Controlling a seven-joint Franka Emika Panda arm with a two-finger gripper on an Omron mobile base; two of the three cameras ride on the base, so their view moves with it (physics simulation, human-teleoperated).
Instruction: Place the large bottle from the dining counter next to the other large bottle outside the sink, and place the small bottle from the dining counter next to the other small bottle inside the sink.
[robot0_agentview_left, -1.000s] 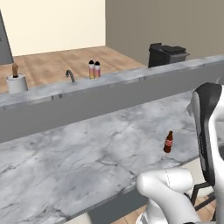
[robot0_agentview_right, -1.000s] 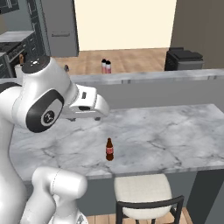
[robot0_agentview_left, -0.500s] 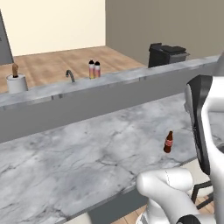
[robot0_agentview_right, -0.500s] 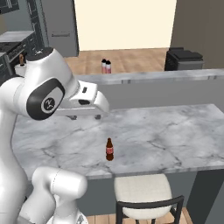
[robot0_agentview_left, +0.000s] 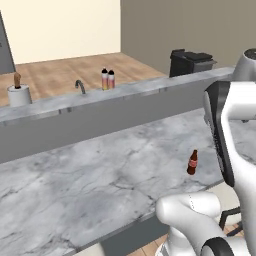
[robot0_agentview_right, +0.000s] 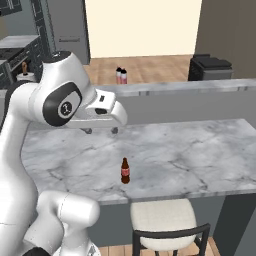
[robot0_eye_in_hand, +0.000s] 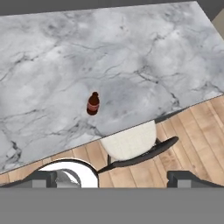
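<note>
My gripper (robot0_agentview_right: 101, 131) hangs above the dining counter (robot0_agentview_right: 200, 145), its two dark fingertips pointing down with a gap between them and nothing held; from my hand camera the tips sit far apart at the bottom corners, so I read them as spread. Below me the small brown bottle (robot0_eye_in_hand: 92, 103) stands upright near the counter's front edge, alone on the slab, with bare marble on all its other sides. It shows the same way from the base cameras (robot0_agentview_right: 125, 171) (robot0_agentview_left: 192, 162): dark glass, narrow neck, a red label whose writing is too small to read. The counter is white marble with grey veins, flat and smooth, its front edge straight, its far side bounded by a raised grey ledge (robot0_agentview_right: 180, 87). Just past the front edge a stool (robot0_eye_in_hand: 131, 142) with a pale rounded cushion and dark curved backrest stands on the wooden plank floor (robot0_eye_in_hand: 192, 131). Far beyond the ledge, a curved metal faucet (robot0_agentview_left: 80, 86) and two bottles (robot0_agentview_left: 107, 79) stand side by side on the kitchen counter.
</note>
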